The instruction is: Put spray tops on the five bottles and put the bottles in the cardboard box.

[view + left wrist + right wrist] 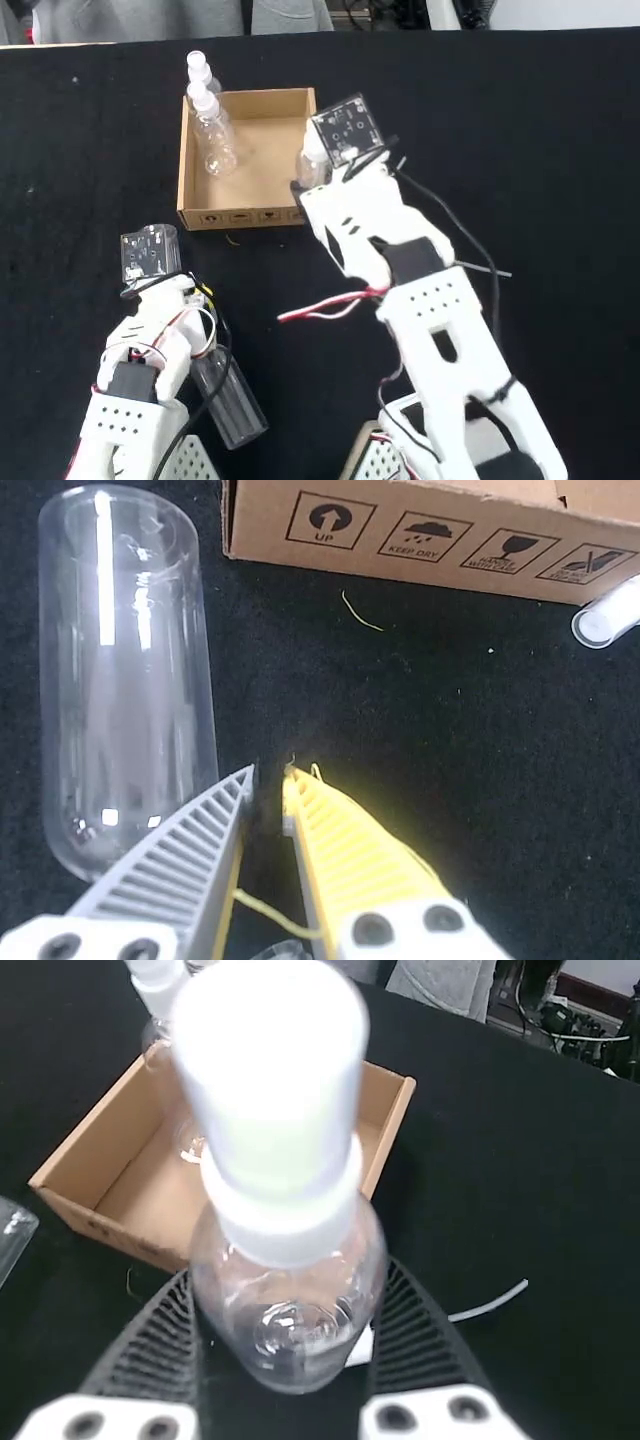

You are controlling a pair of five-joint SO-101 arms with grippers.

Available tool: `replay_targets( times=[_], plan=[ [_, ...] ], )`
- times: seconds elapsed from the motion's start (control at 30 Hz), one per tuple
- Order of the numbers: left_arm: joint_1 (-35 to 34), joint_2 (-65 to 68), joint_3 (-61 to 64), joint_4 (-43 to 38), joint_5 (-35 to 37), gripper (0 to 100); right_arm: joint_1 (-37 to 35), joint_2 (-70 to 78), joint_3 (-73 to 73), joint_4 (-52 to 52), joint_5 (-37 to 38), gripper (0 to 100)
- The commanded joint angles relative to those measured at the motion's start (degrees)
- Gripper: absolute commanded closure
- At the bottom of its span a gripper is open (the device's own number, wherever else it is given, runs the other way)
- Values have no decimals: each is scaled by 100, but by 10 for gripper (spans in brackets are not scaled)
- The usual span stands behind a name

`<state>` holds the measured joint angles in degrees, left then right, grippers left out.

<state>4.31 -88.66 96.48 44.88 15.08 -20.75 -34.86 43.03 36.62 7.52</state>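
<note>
Clamped on a clear bottle (290, 1330), my right claw (290, 1275) presses a dark finger against each round side, low in the middle of the right wrist view. A white spray top (270, 1110) sits on that bottle and fills the upper middle. Beyond it the cardboard box (385, 1125) lies open at left centre, with more bottles at its far corner, upper left. A thin white tube (490, 1300) lies on the black table (540, 1160) at right centre.

My left claw (268, 775) sits at the bottom middle of the left wrist view, its grey and yellow tips nearly touching with a thin yellow strand between them. Just beside the grey finger, a clear cylinder (125, 680) lies along the left side. Farther off, the box's printed wall runs across the top.

The high view gives me the placing. The held bottle hangs at the box's right wall, upper middle, though I cannot tell whether it is inside or outside. Two topped bottles (212, 135) lean at the box's upper left corner, the nearer one with its body inside. At lower left a clear tube (228, 400) lies against my left arm. I cannot tell whether it is that same cylinder.
</note>
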Motion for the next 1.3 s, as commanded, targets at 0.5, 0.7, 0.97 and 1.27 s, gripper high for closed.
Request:
replay_targets(
  times=[0.5,0.7,0.97,1.27],
  plan=[
    [-40,-26,145,26,-9,959,-369,1596,-1323,-1099,-53,987],
    [-40,-26,145,26,-9,959,-624,2018,-1701,-1099,-229,987],
    [-40,-26,145,26,-9,959,-853,2554,-2255,-1108,-651,987],
    [-40,-26,145,26,-9,959,-1301,3160,-2325,-1723,-651,987]
  ],
)
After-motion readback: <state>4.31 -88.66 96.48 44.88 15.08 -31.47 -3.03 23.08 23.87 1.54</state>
